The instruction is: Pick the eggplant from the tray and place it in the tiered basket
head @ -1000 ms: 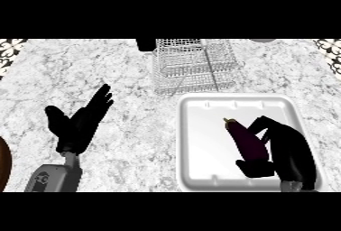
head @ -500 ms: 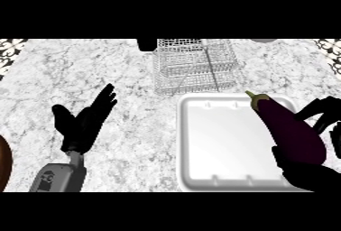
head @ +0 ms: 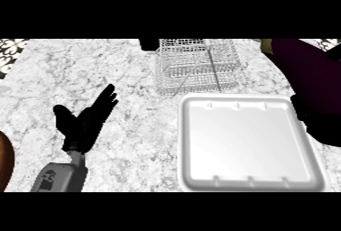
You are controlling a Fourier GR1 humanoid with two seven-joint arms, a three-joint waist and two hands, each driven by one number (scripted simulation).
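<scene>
The dark purple eggplant (head: 303,67) hangs high at the view's right edge, its green stem pointing toward the wire tiered basket (head: 200,63). My right hand (head: 323,124) is curled round its lower end, right of the tray, and is partly cut off by the frame. The white tray (head: 246,144) lies on the counter with nothing in it. The basket stands just behind the tray, at the counter's back. Over the marble at the left, my left hand (head: 83,122) rests open, fingers up.
A small dark object (head: 148,43) sits behind the basket's left corner. A brown rounded thing (head: 3,162) shows at the left edge. Patterned floor tile borders the counter's far corners.
The right hand has lifted the eggplant out of the tray, up and to the right, toward the camera. The tray now holds nothing. The left hand has barely moved.
</scene>
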